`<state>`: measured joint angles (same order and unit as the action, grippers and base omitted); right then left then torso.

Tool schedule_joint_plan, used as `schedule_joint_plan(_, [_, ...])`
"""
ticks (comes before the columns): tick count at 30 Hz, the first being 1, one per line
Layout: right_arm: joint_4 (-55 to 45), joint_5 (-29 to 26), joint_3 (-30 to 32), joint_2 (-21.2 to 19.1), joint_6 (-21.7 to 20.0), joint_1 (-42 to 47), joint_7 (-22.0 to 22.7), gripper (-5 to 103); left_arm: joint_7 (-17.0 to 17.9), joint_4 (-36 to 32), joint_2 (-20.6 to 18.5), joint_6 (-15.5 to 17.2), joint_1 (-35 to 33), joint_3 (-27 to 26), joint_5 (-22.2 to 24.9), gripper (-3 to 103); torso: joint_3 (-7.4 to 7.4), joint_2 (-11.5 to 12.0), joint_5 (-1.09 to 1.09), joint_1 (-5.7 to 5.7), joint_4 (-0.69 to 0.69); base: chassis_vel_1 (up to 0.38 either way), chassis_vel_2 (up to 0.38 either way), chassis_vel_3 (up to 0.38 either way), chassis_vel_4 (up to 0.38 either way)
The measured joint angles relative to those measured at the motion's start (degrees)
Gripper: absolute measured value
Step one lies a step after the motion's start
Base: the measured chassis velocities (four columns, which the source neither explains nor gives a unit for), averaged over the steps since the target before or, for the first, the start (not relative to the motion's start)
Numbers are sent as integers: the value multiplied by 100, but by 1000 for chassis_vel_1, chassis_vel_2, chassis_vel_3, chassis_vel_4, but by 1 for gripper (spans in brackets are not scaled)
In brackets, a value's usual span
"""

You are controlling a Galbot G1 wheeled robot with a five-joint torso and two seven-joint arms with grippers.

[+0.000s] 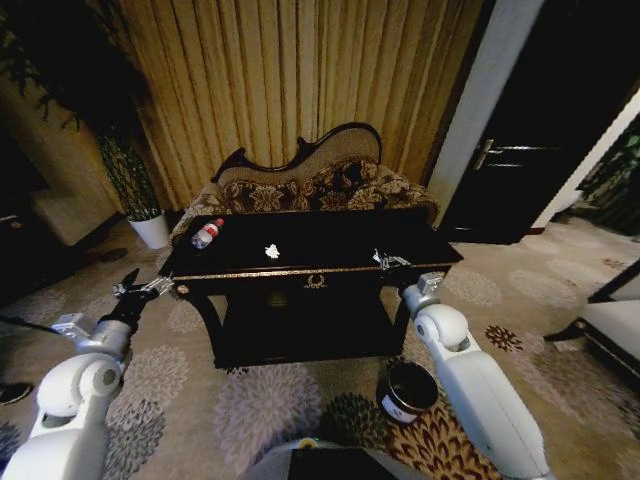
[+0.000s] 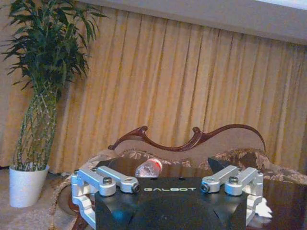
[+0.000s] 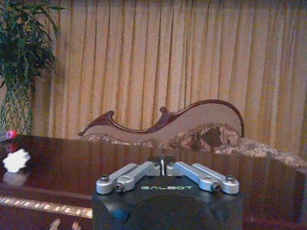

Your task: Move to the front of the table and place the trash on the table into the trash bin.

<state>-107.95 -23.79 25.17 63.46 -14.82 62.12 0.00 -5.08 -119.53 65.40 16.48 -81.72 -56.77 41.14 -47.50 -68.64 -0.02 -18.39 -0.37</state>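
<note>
We stand at the front of the table [image 1: 330, 262], and the coming reach turns on which arm is nearer each piece of trash. The bottle [image 1: 207, 233] lies on its side near the tabletop's far left corner, its long axis slanting from that corner toward the back edge, red cap at the farther end. Our left gripper [image 1: 140, 288] hangs just off the left front corner, higher than the tabletop, its fingers spread wide and holding nothing, so the bottle lies forward and slightly inward of it; we judge that arm the nearer one. In the left wrist view the left gripper [image 2: 170, 184] looks across the top at the bottle [image 2: 149, 168], almost straight ahead.

The crumpled white paper [image 1: 272, 251] sits near the middle of the tabletop, left of centre, roughly between the arms. Our right gripper [image 1: 390, 260] is over the right front edge, its fingers pressed together on nothing; in its own view the right gripper [image 3: 163, 168] has the paper [image 3: 16, 160] well off to one side.

The trash bin [image 1: 410, 391] stands on the patterned carpet [image 1: 270, 405] below the right front corner, beside our right arm. The top is glossy black with gold trim. Behind it stand a sofa [image 1: 310, 180], gold curtains [image 1: 300, 70] and a potted plant [image 1: 135, 190].
</note>
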Motion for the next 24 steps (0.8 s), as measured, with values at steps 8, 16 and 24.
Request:
schedule_joint_plan(8, [575, 344, 273, 304, 26, 510, 0, 1, -3, -17, 52, 0, -5, 13, -3, 100, -3, 4, 2, -5, -2, 26, -39, -23, 37])
schedule_joint_plan(16, [1610, 744, 840, 464, 49, 979, 0, 1, -21, -93, 182, -61, -38, 11, -83, 100, -2, 5, 1, -6, -1, -9, 8, 6, -13])
schedule_joint_plan(24, [3016, 1185, 1259, 422, 272, 986, 0, 1, -57, -115, 239, -153, -95, -57, -119, 100, -2, 2, 3, -3, -3, 0, 0, 0, 0])
